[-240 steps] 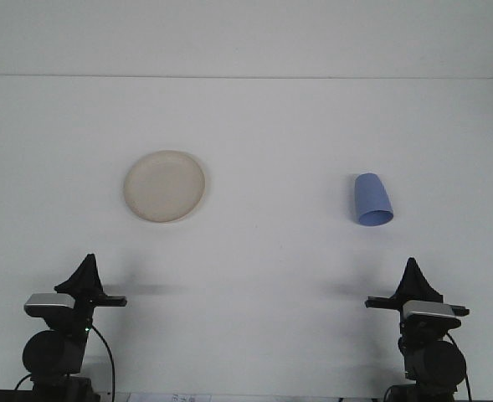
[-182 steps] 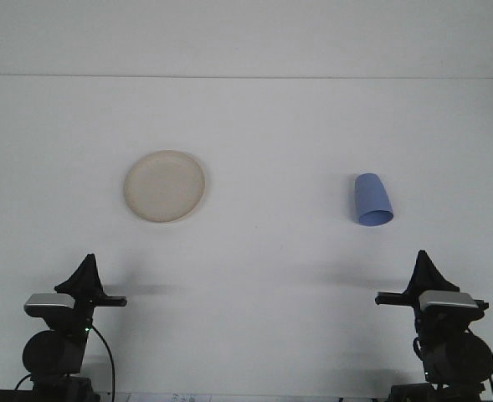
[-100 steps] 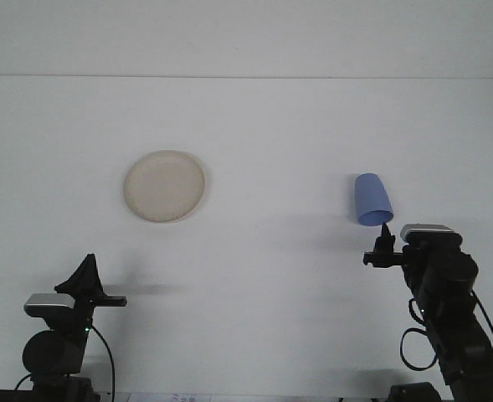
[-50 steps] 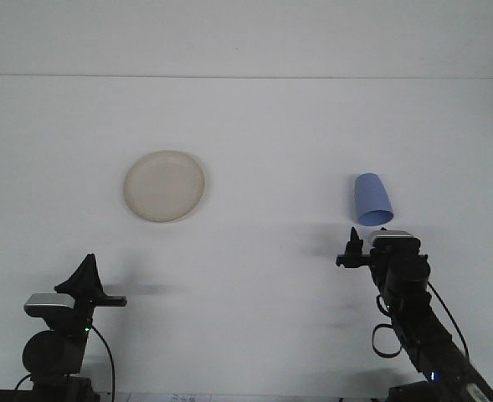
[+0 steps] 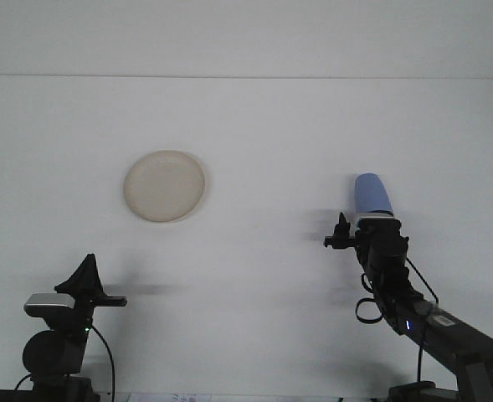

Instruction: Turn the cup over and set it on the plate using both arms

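Observation:
A blue cup (image 5: 372,193) sits on the white table (image 5: 254,126) at the right, its narrow end pointing away from me. Its wide near end is hidden behind my right gripper (image 5: 375,221), which has reached the cup's near edge; I cannot tell whether it touches the cup. A round cream plate (image 5: 164,186) lies flat at the left middle with nothing on it. My left gripper (image 5: 88,266) rests low at the front left, far from both, its fingers together in a point and holding nothing.
The table's far edge meets a white wall (image 5: 246,33) along the top. The right arm's links and cable (image 5: 413,314) stretch from the front right corner toward the cup. Open tabletop lies between plate and cup.
My right arm has come down from its rest pose and reached forward and left until its gripper meets the cup's near end. Cup, plate and left arm have stayed put.

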Action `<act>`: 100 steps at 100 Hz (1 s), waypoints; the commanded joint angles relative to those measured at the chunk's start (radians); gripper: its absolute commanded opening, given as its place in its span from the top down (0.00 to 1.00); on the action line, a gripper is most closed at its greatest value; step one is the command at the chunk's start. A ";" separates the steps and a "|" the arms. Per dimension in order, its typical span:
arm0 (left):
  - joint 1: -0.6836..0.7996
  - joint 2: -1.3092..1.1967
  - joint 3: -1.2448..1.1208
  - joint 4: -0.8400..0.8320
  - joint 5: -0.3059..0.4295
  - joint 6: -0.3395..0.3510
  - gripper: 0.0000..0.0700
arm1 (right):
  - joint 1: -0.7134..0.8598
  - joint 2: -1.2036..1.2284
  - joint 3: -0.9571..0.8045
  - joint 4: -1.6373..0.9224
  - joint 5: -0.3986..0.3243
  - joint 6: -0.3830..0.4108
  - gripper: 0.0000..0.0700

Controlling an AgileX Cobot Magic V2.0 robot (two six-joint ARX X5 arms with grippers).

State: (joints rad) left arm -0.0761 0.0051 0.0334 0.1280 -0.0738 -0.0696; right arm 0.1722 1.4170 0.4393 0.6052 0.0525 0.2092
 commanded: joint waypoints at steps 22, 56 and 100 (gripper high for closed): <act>0.000 -0.002 -0.019 0.016 0.003 -0.006 0.98 | -0.036 0.195 0.149 0.016 -0.005 0.005 0.50; 0.000 -0.002 -0.019 0.015 0.003 -0.006 0.98 | -0.025 0.177 0.190 -0.023 -0.079 0.011 1.00; 0.000 -0.002 -0.019 0.015 0.003 -0.006 0.98 | 0.209 -0.157 0.684 -1.160 -0.208 -0.230 1.00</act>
State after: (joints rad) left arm -0.0761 0.0051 0.0334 0.1280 -0.0738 -0.0696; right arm 0.3370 1.2430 1.0035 -0.2840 -0.1444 0.0914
